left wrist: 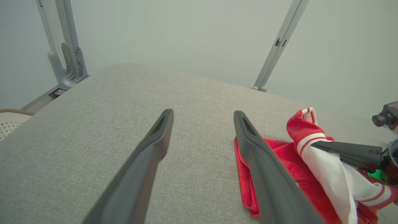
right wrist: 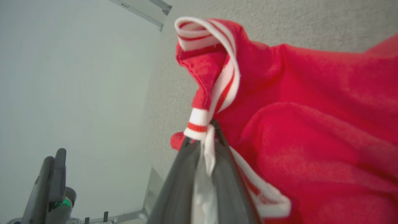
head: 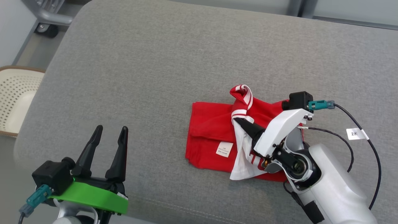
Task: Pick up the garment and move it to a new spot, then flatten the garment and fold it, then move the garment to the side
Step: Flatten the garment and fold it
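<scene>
The garment [head: 211, 133] is red with white and red striped trim, lying partly folded on the grey cushion [head: 155, 62] right of centre, a small white label on its front. My right gripper [head: 241, 121] is shut on the garment, pinching white cloth and striped trim [right wrist: 203, 124] and lifting that part above the rest. In the left wrist view the garment [left wrist: 279, 155] lies at the right, with the right gripper [left wrist: 320, 144] clamped on the raised cloth. My left gripper [head: 110, 132] stands open and bare at the lower left, apart from the garment, its fingers [left wrist: 152, 146] spread over bare cushion.
A perforated cream basket [head: 15, 99] stands off the cushion's left edge. A grey metal frame with a caster [head: 46, 18] is at the back left. Black cables [head: 363, 133] run from my right wrist. Metal posts [left wrist: 279, 40] rise behind the cushion.
</scene>
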You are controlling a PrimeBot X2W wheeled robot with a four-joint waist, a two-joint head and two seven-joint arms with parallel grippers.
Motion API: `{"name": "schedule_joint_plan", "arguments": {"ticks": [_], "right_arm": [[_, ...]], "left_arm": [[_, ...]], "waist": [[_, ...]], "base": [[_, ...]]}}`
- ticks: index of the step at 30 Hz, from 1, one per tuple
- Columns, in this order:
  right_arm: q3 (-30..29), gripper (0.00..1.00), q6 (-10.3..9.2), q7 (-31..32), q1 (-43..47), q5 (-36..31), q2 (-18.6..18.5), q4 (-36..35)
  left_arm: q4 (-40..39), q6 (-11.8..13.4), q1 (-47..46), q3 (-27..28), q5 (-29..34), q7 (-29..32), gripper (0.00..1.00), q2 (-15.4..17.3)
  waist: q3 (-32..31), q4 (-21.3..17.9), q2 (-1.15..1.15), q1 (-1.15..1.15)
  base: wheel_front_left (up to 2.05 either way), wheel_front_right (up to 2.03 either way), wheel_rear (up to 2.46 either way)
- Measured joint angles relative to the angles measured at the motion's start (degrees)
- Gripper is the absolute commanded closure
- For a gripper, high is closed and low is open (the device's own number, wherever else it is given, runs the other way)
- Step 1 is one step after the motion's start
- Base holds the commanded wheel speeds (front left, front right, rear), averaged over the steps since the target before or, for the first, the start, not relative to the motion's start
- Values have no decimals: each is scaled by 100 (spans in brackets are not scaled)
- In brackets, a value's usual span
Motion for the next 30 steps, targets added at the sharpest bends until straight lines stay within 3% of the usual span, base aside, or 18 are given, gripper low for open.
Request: {"name": "schedule_joint_plan", "arguments": {"ticks": [10,11,12,13,19,25,27,30], "right_arm": [[201,100,-5,-166,-237,-81,14,569],[215,85,-5,-191,-270,-81,20,611],[229,33,-5,-213,-305,-80,19,653],[254,0,-5,-214,-334,-80,12,692],[487,0,-5,-235,-476,81,13,782],[632,0,-5,-546,-710,1107,7,119],[624,0,-5,-641,-794,980,5,79],[642,0,-5,-762,-809,253,-51,178]], "left_arm": [[91,10,35,93,-1,-24,0,-37],[92,10,44,98,-1,-24,0,-35],[92,10,56,99,-2,-35,0,-35],[94,10,63,99,-2,-67,0,-35],[94,60,164,249,-18,-74,0,14],[14,102,201,356,-18,-74,0,105],[-23,102,201,394,-18,-75,0,113],[-53,110,201,424,-18,-99,0,116]], "waist": [[-61,569,0,0],[-72,600,0,0],[-85,619,0,0],[-99,629,0,0],[-133,537,0,0],[-143,301,0,0],[-144,200,0,0],[-146,34,0,0]], "base": [[0,0,0],[0,0,0],[0,0,0],[0,0,0],[0,0,0],[0,0,0],[0,0,0],[0,0,0]]}}
